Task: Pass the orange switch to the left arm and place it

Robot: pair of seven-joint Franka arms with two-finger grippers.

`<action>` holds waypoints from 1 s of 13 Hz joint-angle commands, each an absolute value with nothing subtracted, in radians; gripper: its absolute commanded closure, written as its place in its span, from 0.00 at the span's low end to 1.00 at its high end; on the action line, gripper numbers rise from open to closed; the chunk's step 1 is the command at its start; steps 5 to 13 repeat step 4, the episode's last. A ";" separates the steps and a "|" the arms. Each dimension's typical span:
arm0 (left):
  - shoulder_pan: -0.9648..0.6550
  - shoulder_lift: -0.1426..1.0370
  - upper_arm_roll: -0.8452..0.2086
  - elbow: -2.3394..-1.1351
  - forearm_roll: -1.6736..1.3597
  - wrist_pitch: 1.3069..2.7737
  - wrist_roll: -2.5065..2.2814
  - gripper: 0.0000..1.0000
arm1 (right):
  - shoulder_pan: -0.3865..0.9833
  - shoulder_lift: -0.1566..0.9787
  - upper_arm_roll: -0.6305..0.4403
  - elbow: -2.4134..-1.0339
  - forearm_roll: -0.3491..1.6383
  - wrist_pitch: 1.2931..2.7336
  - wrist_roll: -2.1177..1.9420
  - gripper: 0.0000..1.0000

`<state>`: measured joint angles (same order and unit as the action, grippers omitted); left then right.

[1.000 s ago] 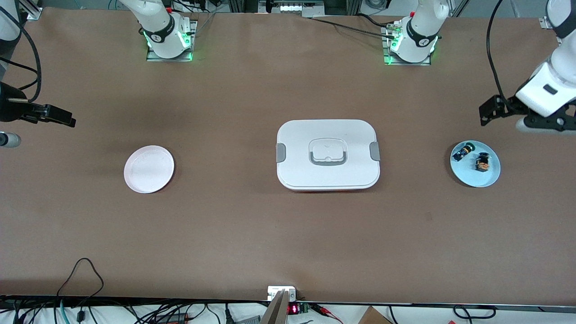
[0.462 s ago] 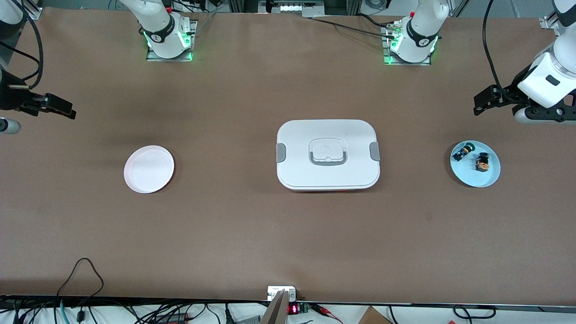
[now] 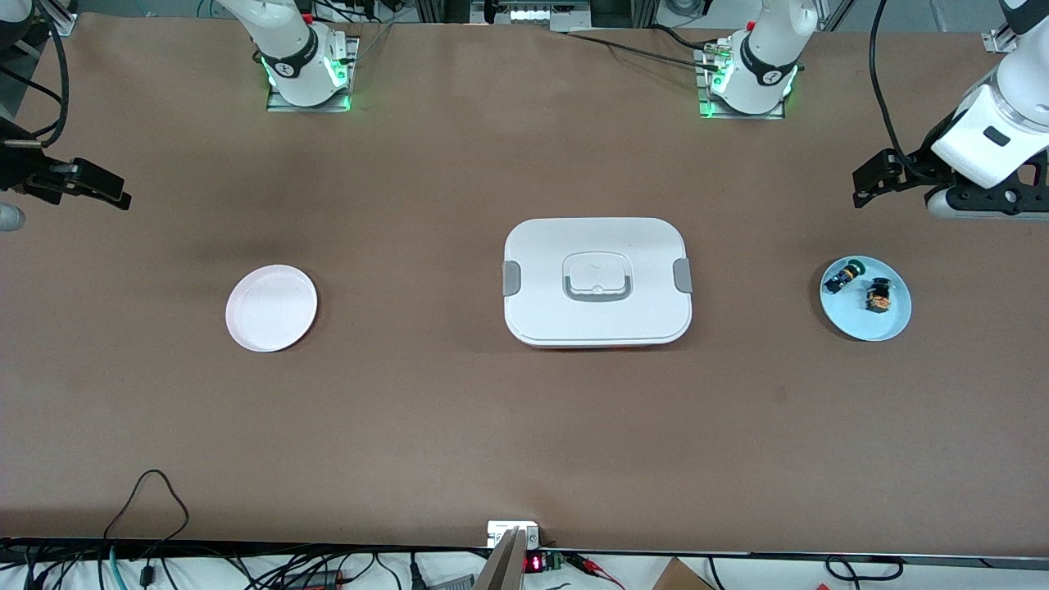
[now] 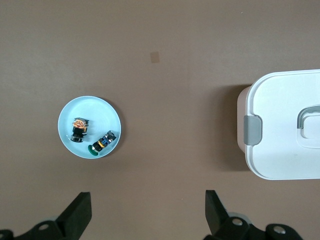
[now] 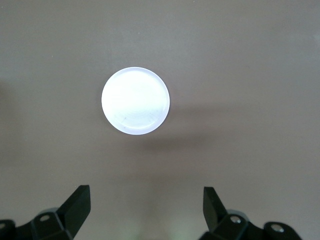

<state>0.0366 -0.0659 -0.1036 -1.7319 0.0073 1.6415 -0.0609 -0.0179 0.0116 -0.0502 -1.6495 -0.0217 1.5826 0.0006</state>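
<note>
- The right gripper (image 3: pixel 61 182) hangs in the air over bare table at the right arm's end, its fingers (image 5: pixel 75 207) spread wide and holding nothing.
- A white plate (image 3: pixel 271 307) lies flat on the brown table (image 3: pixel 426 426), toward the right arm's end, with nothing on it.
- The box (image 3: pixel 597 281) sits mid-table between the two plates, lid on, grey clasps at both short sides.
- A pale blue plate (image 3: pixel 865 326) lies toward the left arm's end, well apart from the box.
- The orange switch (image 3: pixel 878 295) rests on the blue plate, just beside a blue-and-green component (image 3: pixel 842 277).
- The left gripper (image 3: pixel 885 174) hovers over the table near the blue plate, jaws wide and empty.
</note>
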 commanded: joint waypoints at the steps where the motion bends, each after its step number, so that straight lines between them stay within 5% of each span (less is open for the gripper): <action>1: 0.029 -0.051 -0.104 -1.707 0.012 1.618 -0.066 0.00 | -0.025 0.002 -0.043 -1.646 -0.020 1.575 -0.009 0.00; 13: 0.031 -0.049 -0.100 -1.680 0.011 1.612 -0.061 0.00 | -0.023 0.002 -0.038 -1.647 -0.021 1.575 -0.011 0.00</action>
